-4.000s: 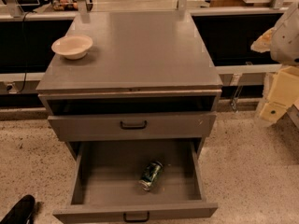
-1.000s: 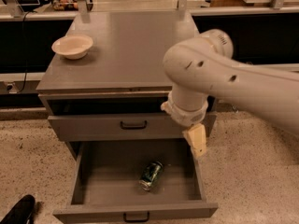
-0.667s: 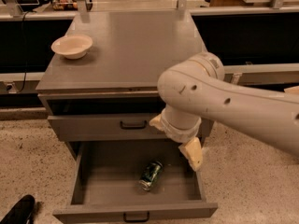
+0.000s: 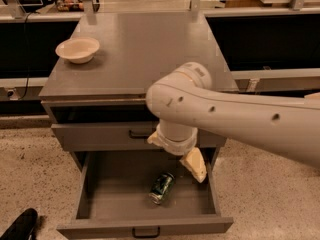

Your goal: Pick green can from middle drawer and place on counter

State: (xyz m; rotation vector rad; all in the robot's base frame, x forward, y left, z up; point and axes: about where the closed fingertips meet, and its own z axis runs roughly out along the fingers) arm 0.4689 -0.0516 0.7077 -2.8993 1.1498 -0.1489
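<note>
The green can (image 4: 161,188) lies on its side on the floor of the open middle drawer (image 4: 112,200), a little right of its centre. My gripper (image 4: 175,155) hangs from the big white arm (image 4: 235,119) over the back of the drawer, just above and to the right of the can, not touching it. Its two cream fingers (image 4: 195,166) are spread apart and hold nothing. The grey counter (image 4: 145,49) is the top of the cabinet, behind the arm.
A cream bowl (image 4: 77,49) sits at the counter's left edge. The shallower drawer above (image 4: 100,133) is shut, with an open slot over it. A dark object (image 4: 19,225) lies on the speckled floor at lower left. Black benches stand behind.
My arm swung in from the right and has moved left and down, bringing the gripper lower over the open drawer and closer to the can. The can has not moved.
</note>
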